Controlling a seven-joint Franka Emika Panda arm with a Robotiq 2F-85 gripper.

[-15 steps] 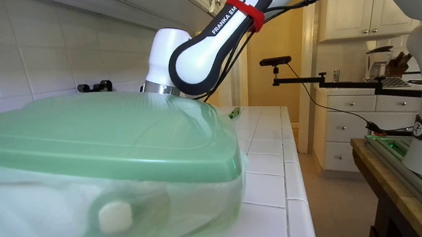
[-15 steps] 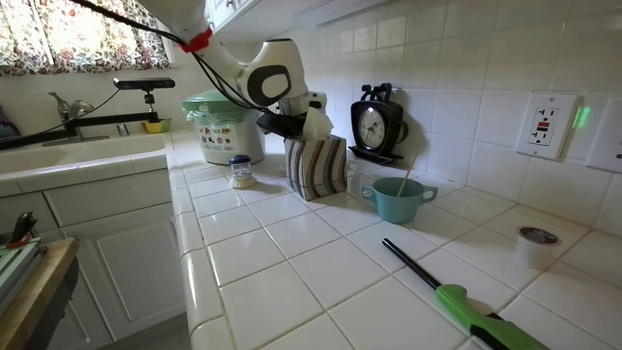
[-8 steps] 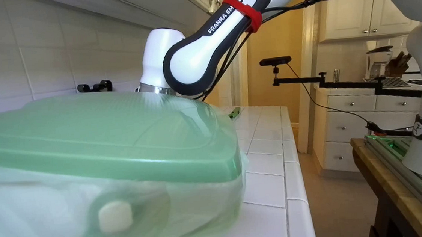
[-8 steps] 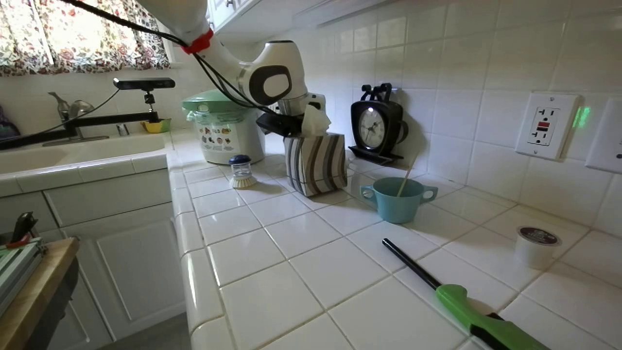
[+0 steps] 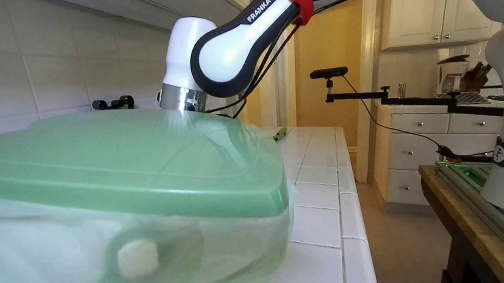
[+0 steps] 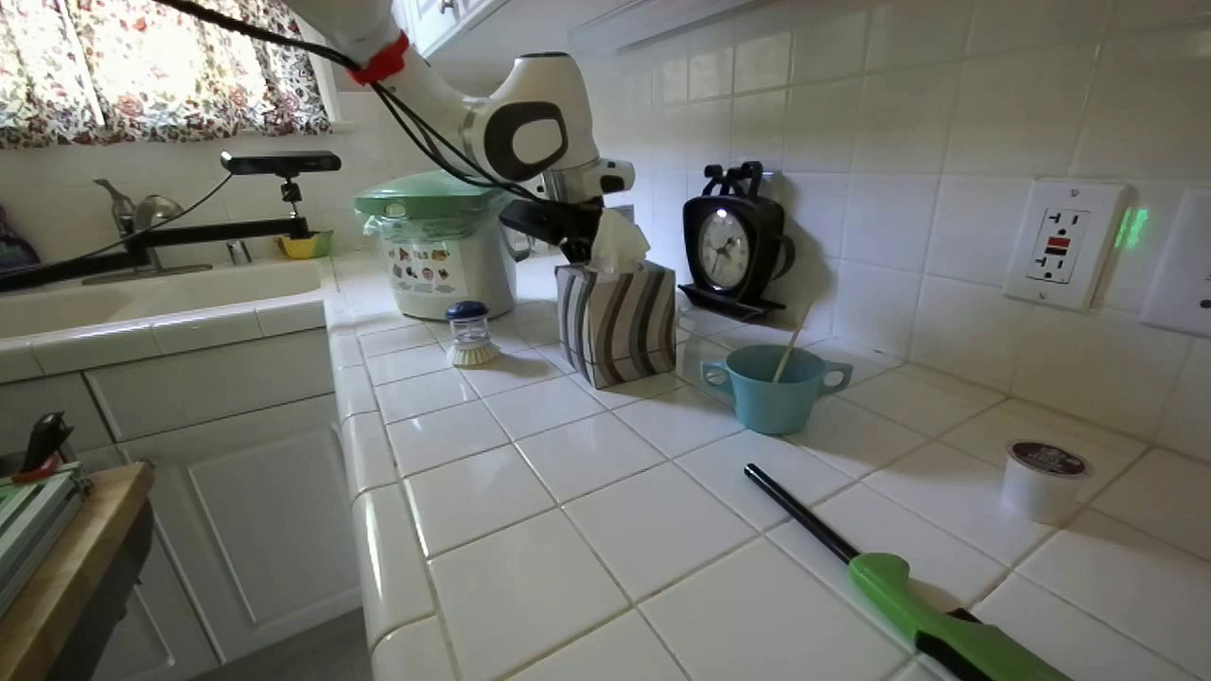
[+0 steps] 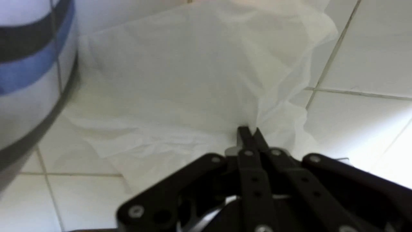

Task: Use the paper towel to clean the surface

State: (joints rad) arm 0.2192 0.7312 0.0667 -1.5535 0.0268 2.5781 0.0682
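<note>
Two black fingers (image 7: 246, 138) seem clenched on one crinkled white paper sheet (image 7: 180, 77); my white jointed arm (image 6: 520, 137) points down.

In an exterior view, from a round turquoise two-handled cup (image 6: 771, 409) we find a long green-and-black lighter (image 6: 889, 584) at five o'clock and a blue-capped, clear, round bristle brush (image 6: 470, 331) at nine.
</note>
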